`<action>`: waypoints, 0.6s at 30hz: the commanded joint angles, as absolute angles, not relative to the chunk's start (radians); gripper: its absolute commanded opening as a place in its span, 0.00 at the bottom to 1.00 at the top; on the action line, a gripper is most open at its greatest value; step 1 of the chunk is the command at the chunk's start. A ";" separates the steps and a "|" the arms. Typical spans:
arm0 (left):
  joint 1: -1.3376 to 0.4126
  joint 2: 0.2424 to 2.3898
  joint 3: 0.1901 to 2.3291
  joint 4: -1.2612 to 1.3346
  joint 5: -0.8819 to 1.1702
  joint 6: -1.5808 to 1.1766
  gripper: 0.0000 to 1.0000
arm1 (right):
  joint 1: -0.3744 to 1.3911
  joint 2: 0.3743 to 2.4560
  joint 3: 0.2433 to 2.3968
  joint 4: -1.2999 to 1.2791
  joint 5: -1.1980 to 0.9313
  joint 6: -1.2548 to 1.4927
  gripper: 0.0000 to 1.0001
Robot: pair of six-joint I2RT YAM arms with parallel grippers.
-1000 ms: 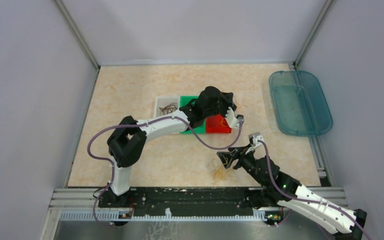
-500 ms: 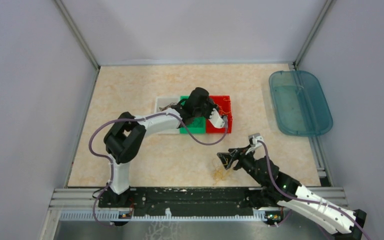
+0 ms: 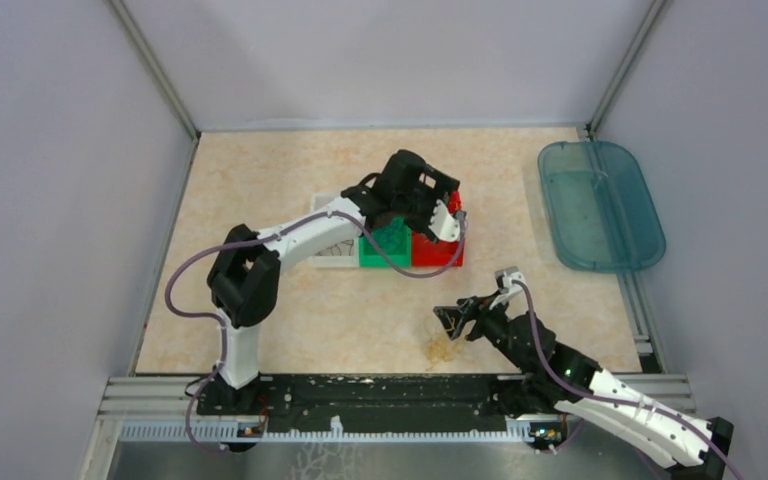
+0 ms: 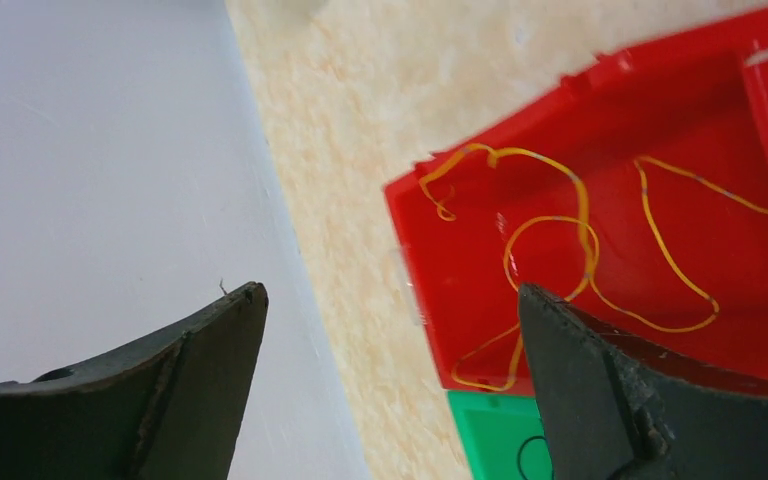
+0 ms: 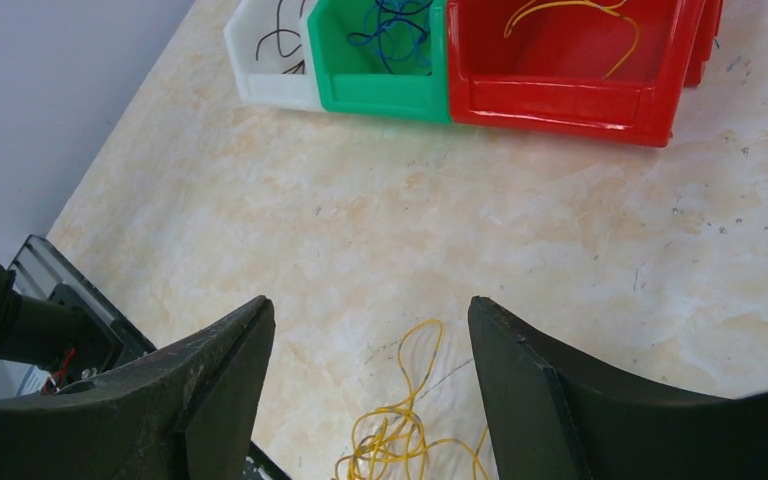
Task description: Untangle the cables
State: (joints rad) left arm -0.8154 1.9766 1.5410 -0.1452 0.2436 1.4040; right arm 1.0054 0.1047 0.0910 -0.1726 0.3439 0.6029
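Left gripper (image 4: pixel 390 295) has swung back toward the far rim of the red bin (image 4: pixel 730 120). Its fingers, clenched a moment ago, now stand wide apart and grasp nothing. One yellow cable (image 4: pixel 583 215) lies loose inside that bin. Next to it I see blue cables (image 5: pixel 390 25) in the green bin (image 5: pixel 380 92) and dark cables (image 5: pixel 280 38) in the white bin (image 5: pixel 260 88). Right gripper (image 5: pixel 368 302) has not shifted: it hovers over the yellow tangle (image 5: pixel 400 440) on the table (image 5: pixel 560 230), fingers parted, holding nothing.
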 commanded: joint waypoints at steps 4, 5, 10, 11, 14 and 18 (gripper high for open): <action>-0.742 1.831 1.704 -0.505 0.539 1.249 1.00 | 1.012 0.261 0.130 -0.044 0.348 0.575 0.73; -0.725 1.805 1.686 -0.516 0.576 1.240 1.00 | 1.013 0.282 0.133 -0.027 0.345 0.576 0.73; -0.681 1.667 1.592 -0.560 0.712 1.125 0.99 | 1.013 0.372 0.153 0.056 0.348 0.571 0.73; -0.677 1.632 1.554 -0.559 0.740 1.081 0.99 | 1.013 0.397 0.166 0.064 0.358 0.572 0.74; -0.678 1.497 1.381 -0.455 0.825 0.892 0.99 | 1.012 0.495 0.227 0.074 0.385 0.574 0.74; -0.697 1.323 1.134 -0.219 0.847 0.527 0.99 | 1.013 0.639 0.308 0.125 0.398 0.559 0.70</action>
